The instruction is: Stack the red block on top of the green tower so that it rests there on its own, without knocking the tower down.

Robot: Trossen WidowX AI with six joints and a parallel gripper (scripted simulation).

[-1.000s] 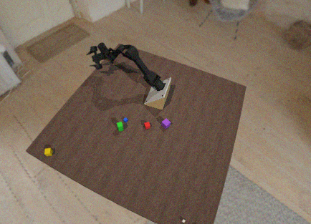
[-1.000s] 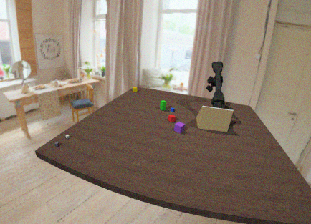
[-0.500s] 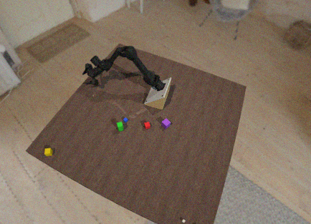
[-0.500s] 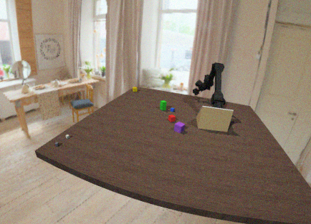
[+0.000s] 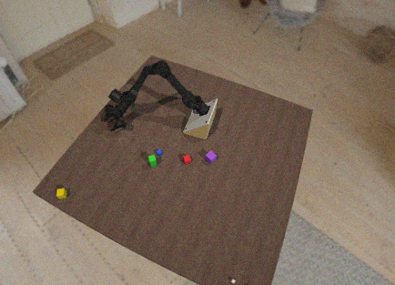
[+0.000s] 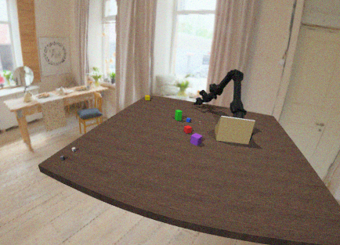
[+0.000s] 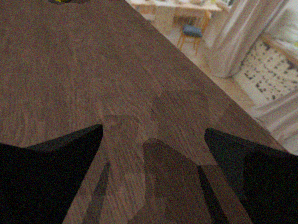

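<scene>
The red block (image 5: 187, 159) (image 6: 188, 129) sits alone on the table, between the green tower and a purple block. The green tower (image 5: 152, 160) (image 6: 179, 115) stands upright with nothing on top. My gripper (image 5: 117, 124) (image 6: 197, 101) (image 7: 155, 131) is open and empty, with its fingers wide apart. It is low over the table near the far edge in the exterior view, well away from both the tower and the red block. Neither of them shows in the wrist view.
A small blue block (image 5: 159, 152) (image 6: 188, 120) is close beside the tower. The purple block (image 5: 210, 157) (image 6: 196, 138) is near the red one. A yellow block (image 5: 61, 193) (image 6: 147, 98) is near a table corner. A wedge (image 5: 200, 120) (image 6: 235, 131) is at the arm's base.
</scene>
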